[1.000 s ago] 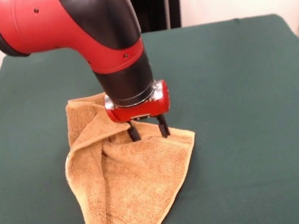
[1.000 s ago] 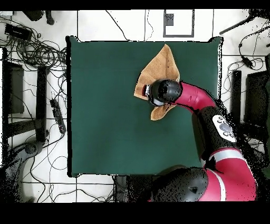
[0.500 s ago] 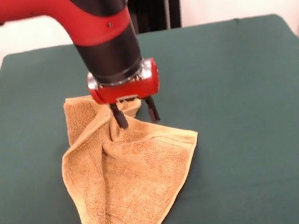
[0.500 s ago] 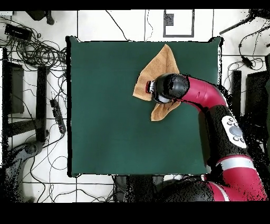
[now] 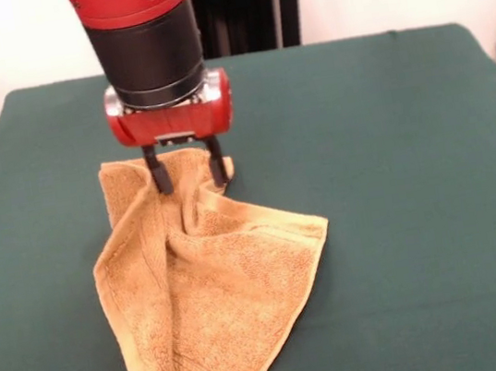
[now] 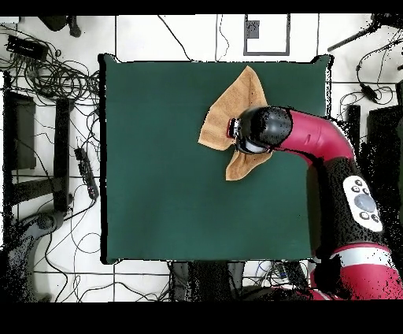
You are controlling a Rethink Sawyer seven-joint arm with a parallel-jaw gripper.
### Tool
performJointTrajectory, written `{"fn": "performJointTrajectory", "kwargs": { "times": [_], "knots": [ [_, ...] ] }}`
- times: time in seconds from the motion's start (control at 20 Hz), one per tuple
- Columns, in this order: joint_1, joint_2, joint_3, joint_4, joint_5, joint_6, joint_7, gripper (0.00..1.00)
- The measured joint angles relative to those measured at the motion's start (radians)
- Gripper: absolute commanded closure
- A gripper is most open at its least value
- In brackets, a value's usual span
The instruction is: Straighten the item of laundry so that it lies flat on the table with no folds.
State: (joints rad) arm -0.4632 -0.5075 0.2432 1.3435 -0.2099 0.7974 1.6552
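The orange-tan towel [image 5: 213,293] lies crumpled on the dark green table [image 5: 396,173]. It is folded over itself, with a raised ridge running from its far end down toward the near edge. My gripper [image 5: 189,174] hangs from the red and black arm over the towel's far end. It is open, with its two black fingers [image 5: 161,175] standing on either side of the ridge and nothing pinched between them. In the overhead view the towel [image 6: 232,106] lies near the table's [image 6: 157,173] top right, and the arm's wrist [image 6: 258,130] hides the gripper.
The towel's near corner reaches the bottom edge of the front view. Cables and equipment [image 6: 55,79] lie on the floor past the table's left side in the overhead view.
My gripper has moved away from the towel's middle toward its far end, leftward and up in the front view. The fingers stay apart. The towel has barely shifted.
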Motion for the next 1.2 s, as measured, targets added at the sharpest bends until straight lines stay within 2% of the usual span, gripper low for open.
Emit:
{"fn": "performJointTrajectory", "kwargs": {
  "times": [0.35,0.85,1.2],
  "knots": [
    [-0.007,0.003,-0.006,-0.006,-0.014,0.000,0.000,0.00],
    [-0.022,0.018,-0.006,-0.006,0.034,0.000,0.000,0.00],
    [-0.022,0.024,-0.006,-0.006,0.034,0.000,0.000,0.00]
  ]
}}
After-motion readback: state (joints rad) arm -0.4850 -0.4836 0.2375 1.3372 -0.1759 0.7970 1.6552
